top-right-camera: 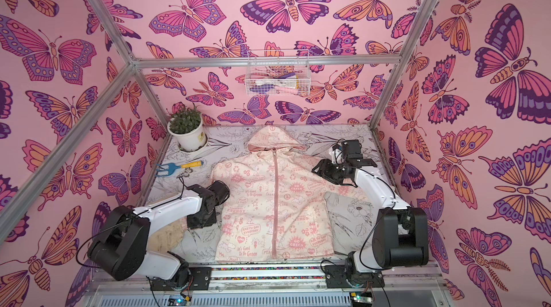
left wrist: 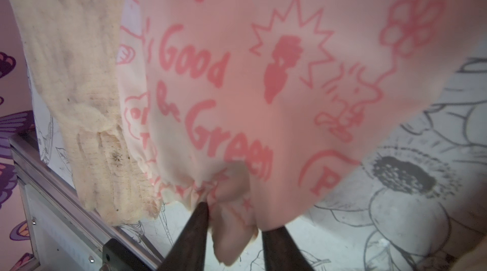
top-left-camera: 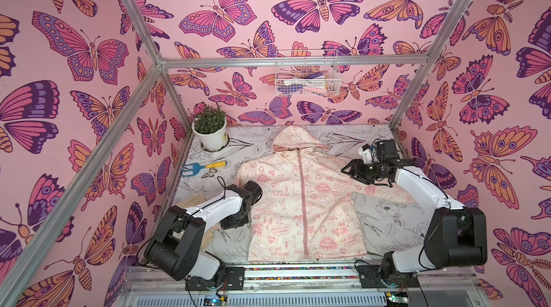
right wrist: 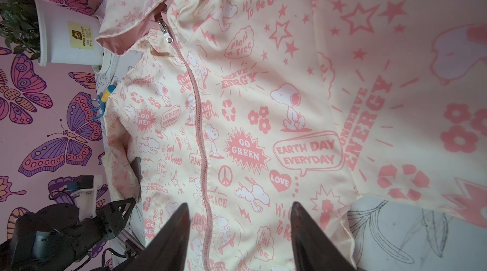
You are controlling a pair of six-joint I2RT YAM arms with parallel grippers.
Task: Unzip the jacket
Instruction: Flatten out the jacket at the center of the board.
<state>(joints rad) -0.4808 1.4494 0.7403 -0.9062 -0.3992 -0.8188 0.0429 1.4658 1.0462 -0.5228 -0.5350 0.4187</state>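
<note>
Both top views: high, looking down over whole table (top-left-camera: 387, 213); wrist views close, both on jacket (right wrist: 263, 124).

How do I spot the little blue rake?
Start at the white pot with the green plant in the far left corner. Just in front of it, beside a sleeve of the cream pink-printed jacket, lies the small blue plastic rake. Only it has prongs and a yellow handle.

There is one jacket (top-left-camera: 301, 201). There is one glove (left wrist: 79, 85), one plant (top-left-camera: 210, 120) in one pot (top-left-camera: 213, 140), one rake (top-left-camera: 202, 166) and one basket (top-left-camera: 307, 72). There are two arms: left arm (top-left-camera: 208, 205) and right arm (top-left-camera: 417, 184).
</note>
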